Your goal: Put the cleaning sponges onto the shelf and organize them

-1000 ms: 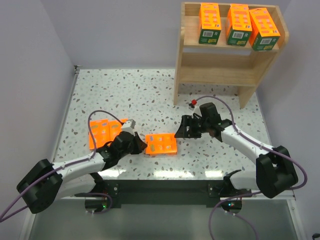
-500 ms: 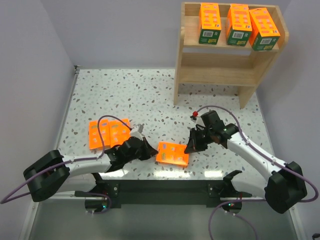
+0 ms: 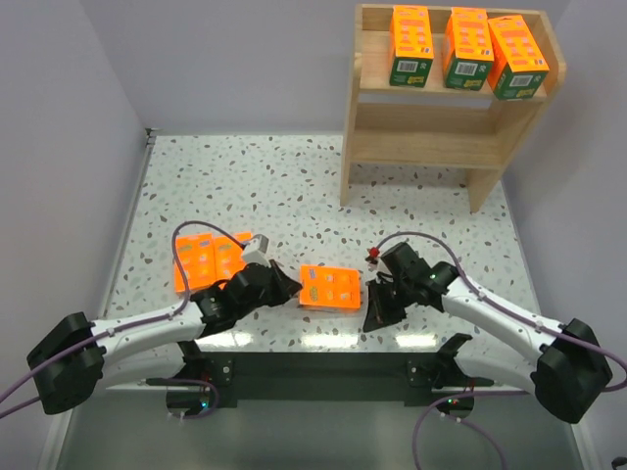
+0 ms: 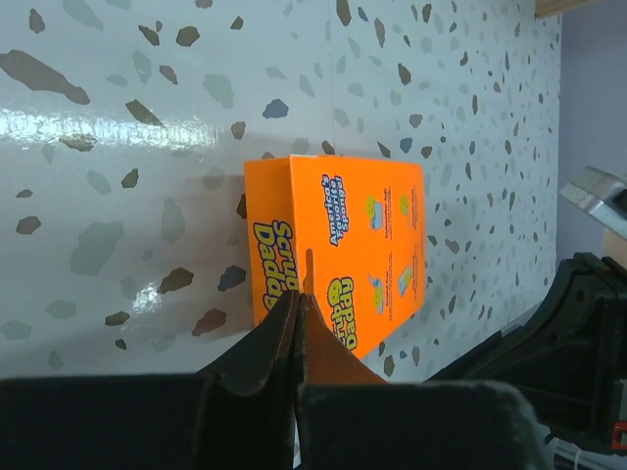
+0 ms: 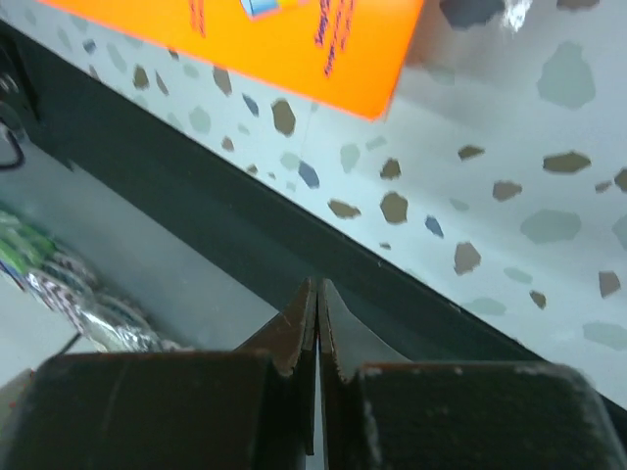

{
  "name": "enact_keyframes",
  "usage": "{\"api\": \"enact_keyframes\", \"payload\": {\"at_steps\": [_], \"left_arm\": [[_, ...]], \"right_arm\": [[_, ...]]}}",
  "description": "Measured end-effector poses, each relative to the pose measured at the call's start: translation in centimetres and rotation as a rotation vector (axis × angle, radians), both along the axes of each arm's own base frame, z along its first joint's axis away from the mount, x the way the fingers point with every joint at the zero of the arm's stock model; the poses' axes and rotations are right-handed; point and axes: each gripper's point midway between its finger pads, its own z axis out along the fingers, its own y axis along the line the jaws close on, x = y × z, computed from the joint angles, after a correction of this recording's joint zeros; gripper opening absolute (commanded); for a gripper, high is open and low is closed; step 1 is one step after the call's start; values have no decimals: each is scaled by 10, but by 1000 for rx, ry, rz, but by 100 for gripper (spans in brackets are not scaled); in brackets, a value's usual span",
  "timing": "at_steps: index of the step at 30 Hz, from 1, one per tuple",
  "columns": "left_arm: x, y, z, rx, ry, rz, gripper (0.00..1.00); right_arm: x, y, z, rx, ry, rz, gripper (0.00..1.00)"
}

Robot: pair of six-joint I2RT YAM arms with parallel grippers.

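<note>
Sponge pack (image 3: pixel 329 288) lies between left end effector (image 3: pixel 292 287) and right end effector (image 3: pixel 372 318).

Table (image 3: pixel 245 186): white glossy top, scattered grey, brown and bluish flecks, terrazzo look. Bright patches of reflected light (image 3: pixel 323 340) along the near side. Thin straight seam (image 4: pixel 331 88) runs across the surface in the left wrist view.

Walls (image 3: pixel 225 59): plain pale lilac, closing in left, back and right.

Small dark bracket (image 3: pixel 149 134) at the far left corner.

Dark strip (image 3: pixel 323 367) along the near edge; grey floor (image 3: pixel 323 441) beyond it.

Right wrist view: crinkled green-and-white wrapping (image 5: pixel 69 284) below the edge, too blurred to identify.
</note>
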Motion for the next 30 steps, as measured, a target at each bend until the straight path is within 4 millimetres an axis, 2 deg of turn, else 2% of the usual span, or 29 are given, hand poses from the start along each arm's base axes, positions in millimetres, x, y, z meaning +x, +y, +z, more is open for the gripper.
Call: {"api": "enact_keyframes", "payload": {"at_steps": [4,9,13,16,22,28,30], "left_arm": [[-3,-1,-11,22,32,-12,0],[-11,3,-32,52,86,-23,0],[-16,5,-39,54,108,-28,0],[-18,4,-39,43,115,-34,0],[-27,-7,-46,13,137,-87,0],[-40,-22,-70,51,203,-166,0],[-43,-31,-71,58,213,-196,0]], "right_arm": [[17,16,-7,15,-16,-56,0],[37,36,-28,11,-8,-110,0],[42,34,-47,-46,9,-130,0],[50,30,-53,-104,-10,-143,0],[102,50,-37,-138,-129,-167,0],[165,75,-26,-153,-220,-213,0],[183,81,-25,-154,-246,-226,0]]}}
